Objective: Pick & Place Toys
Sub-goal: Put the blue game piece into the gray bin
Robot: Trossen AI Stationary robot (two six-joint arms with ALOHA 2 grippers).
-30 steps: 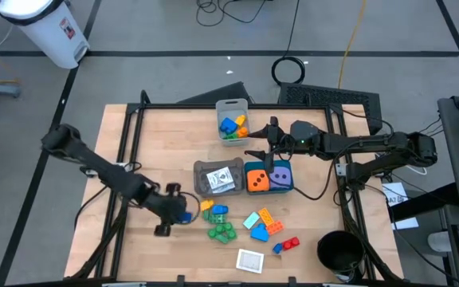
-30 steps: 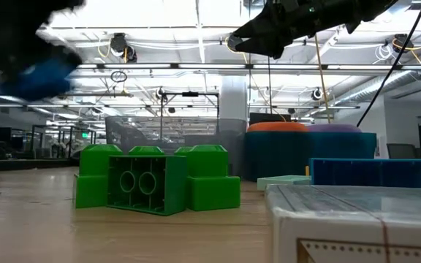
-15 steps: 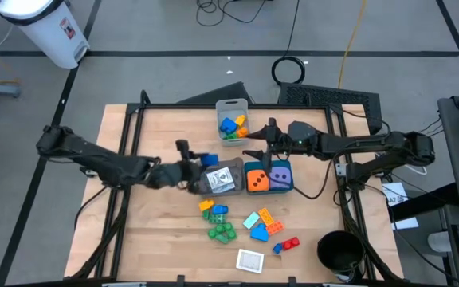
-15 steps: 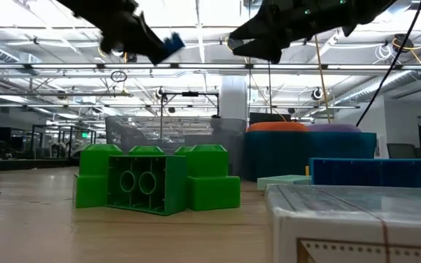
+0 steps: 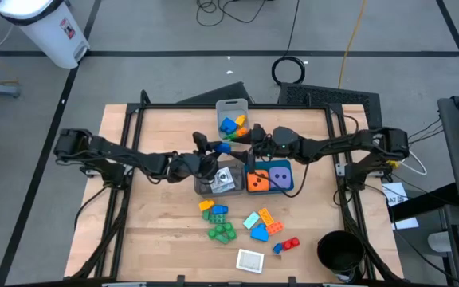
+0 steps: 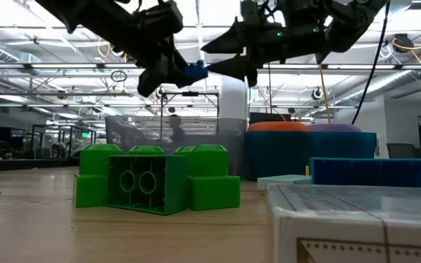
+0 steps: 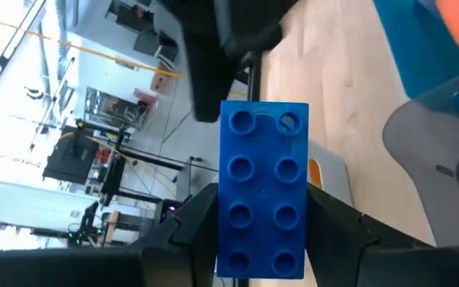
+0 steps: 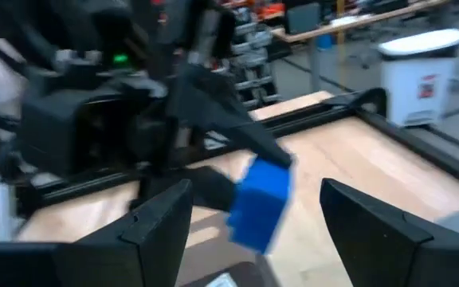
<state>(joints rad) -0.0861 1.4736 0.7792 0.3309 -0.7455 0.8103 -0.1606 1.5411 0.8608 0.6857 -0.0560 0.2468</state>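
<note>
The blue brick (image 5: 221,147) sits clamped lengthwise between my left gripper (image 7: 261,239)'s fingers, studs showing in the left wrist view, and it hangs in the air just beside the grey bin (image 5: 218,177), on the side toward the pale grey bin (image 5: 232,105). A second ago I had this brick low over the bare wood well away from the grey bin, out near the loose green brick (image 5: 221,232); half a second ago it was up at the grey bin's far edge; now it has travelled on past that bin and stopped between it and the pale grey one. My right gripper (image 5: 253,147) has slid in too: it hung over the teal bin (image 5: 290,185) before and is now just beside the brick, jaws spread wide and empty, the brick between its fingers in the right wrist view. I judge this to be a hand-over taking shape in mid-air, not a drop yet. The orange die (image 5: 255,181) and purple die (image 5: 279,174) rest in the teal bin, just beside the grey one.
</note>
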